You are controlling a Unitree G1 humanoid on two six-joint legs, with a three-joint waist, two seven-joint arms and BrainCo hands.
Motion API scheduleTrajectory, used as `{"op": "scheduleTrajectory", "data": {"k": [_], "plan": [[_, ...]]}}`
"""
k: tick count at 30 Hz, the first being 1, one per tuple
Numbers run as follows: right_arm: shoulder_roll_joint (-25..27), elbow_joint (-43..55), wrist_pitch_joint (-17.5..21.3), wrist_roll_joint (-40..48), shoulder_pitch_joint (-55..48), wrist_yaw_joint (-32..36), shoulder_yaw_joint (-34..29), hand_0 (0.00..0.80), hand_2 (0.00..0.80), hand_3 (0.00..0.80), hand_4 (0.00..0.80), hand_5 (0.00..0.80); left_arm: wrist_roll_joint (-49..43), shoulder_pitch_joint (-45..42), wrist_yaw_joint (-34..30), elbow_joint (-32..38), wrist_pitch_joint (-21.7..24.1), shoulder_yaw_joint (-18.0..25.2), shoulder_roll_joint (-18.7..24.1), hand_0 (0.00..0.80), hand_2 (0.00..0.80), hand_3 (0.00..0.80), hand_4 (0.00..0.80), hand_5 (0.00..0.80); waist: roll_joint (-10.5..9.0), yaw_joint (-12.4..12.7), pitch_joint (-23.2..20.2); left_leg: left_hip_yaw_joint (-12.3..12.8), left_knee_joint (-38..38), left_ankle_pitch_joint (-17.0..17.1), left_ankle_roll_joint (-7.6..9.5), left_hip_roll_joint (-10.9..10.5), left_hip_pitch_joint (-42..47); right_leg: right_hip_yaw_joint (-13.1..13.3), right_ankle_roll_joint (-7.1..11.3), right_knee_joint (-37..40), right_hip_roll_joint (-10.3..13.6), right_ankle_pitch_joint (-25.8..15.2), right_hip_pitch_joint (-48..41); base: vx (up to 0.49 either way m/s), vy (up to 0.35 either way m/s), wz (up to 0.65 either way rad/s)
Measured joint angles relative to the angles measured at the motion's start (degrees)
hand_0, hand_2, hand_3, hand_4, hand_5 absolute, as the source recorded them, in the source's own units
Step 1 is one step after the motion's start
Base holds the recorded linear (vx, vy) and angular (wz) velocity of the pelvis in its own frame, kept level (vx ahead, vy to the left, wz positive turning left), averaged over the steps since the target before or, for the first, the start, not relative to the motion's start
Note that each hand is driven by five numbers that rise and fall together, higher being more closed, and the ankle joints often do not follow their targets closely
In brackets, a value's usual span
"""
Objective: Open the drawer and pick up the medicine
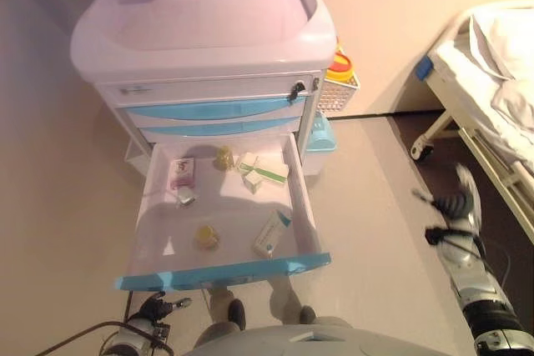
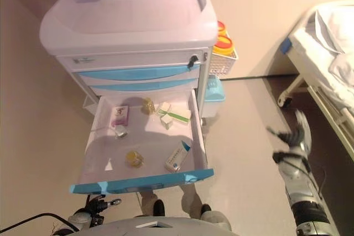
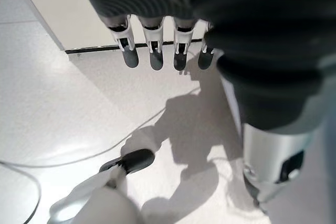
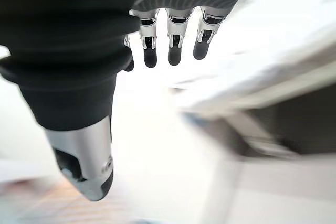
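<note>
The drawer [image 1: 158, 239] stands pulled out, medicine boxes [image 1: 271, 233] loose inside near its right wall. Both robot hands hang open and empty: left [image 1: 154, 310] under the drawer's front, right [image 1: 457, 210] over bare floor by the bed [image 1: 488, 81].

The left hand [image 1: 154, 310] is held low below the open drawer's [image 1: 221, 273] front, fingers relaxed. The right hand [image 1: 457, 206] is raised well right of it, fingers straight, empty.

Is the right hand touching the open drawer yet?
Apart. The left eye view shows the right hand raised over bare floor, well clear of the drawer.
</note>
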State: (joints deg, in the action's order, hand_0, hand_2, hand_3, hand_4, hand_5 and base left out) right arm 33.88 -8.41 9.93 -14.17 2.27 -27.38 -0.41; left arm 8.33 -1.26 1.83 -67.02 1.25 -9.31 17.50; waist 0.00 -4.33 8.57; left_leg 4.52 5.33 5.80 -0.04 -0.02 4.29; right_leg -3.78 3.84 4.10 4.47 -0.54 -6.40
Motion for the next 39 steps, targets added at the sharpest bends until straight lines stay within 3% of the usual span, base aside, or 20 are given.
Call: {"op": "scheduleTrajectory", "data": {"k": [7, 11, 16, 23, 29, 39], "plan": [[9.05, 10.57, 7.6, -4.01, 11.25, 15.86, 12.08, 0.0, 0.0, 0.0, 0.0, 0.0, -1.44, -1.14, -1.07, -0.98, -0.02, 0.01, -2.42, 0.0, 0.0, 0.0, 0.0, 0.0, 0.12, 1.24, 0.08, 0.01, -0.03, -0.01, 0.01, -0.08, -0.21, -0.18, 0.26, 0.59, -0.03, -0.03, -0.07, -0.01, 0.006, -0.01], [9.3, 11.59, 9.21, -4.09, 15.99, 24.76, 20.77, 0.0, 0.0, 0.0, 0.0, 0.0, -1.56, -1.64, -1.1, -1.49, -0.03, 0.01, -2.51, 0.0, 0.0, 0.0, 0.0, 0.0, -0.19, 2.94, 0.1, -1.51, -0.25, 0.36, -0.09, -0.17, -0.82, -1.71, -0.25, 0.98, -0.11, -0.4, -0.63, -0.009, -0.032, 0.2], [7.05, 3.17, 9.28, -7.59, 22.05, 31.84, 30.49, 0.0, 0.0, 0.0, 0.0, 0.0, -1.5, -1.32, -1.16, -1.81, 0.05, 0.04, -2.11, 0.0, 0.0, 0.0, 0.0, 0.0, -1.39, 7.3, 0.8, -4.53, -0.26, 0.98, -0.32, -0.26, -1.23, -4.98, -0.12, 1.11, -0.28, -0.19, -1.63, -0.03, -0.05, 0.32], [4.93, -8.26, 8.4, -16.85, 23.33, 32.85, 36.42, 0.0, 0.0, 0.0, 0.0, 0.0, -0.95, -1.56, -1.08, -1.73, 0.12, 0.07, -0.73, 0.0, 0.0, 0.0, 0.0, 0.0, -2.52, 11.63, 1.52, -10.3, -0.24, 2.61, -0.67, -1.08, -4.89, -10.23, 0.15, 1.12, -0.17, 0.38, -1.08, -0.04, -0.062, 0.44], [1.77, -15.81, 6.3, -20.43, 26.07, 32.63, 40.01, 0.0, 0.0, 0.0, 0.0, 0.0, -0.94, -1.08, -1.09, -1.18, 0.13, 0.05, -0.54, 0.0, 0.0, 0.0, 0.0, 0.0, -3.01, 14.71, 2.43, -13.84, -0.25, 3.99, -1.29, -1.12, -7.35, -13.95, 0.02, 1.17, -0.75, 0.51, -0.38, -0.049, -0.073, 0.35], [-8.18, -28.64, 3.8, -25.48, 28.63, 31.11, 43.19, 0.0, 0.0, 0.0, 0.0, 0.0, -1.08, -0.52, -1.2, -1.13, 0.31, -0.24, -0.23, 0.0, 0.0, 0.0, 0.0, 0.0, -2.56, 19.71, 3.48, -18.85, -0.27, 5.0, -2.29, -1.31, -9.39, -18.72, -0.78, 1.14, -1.71, 1.51, -0.48, -0.006, -0.037, 0.25]]}}
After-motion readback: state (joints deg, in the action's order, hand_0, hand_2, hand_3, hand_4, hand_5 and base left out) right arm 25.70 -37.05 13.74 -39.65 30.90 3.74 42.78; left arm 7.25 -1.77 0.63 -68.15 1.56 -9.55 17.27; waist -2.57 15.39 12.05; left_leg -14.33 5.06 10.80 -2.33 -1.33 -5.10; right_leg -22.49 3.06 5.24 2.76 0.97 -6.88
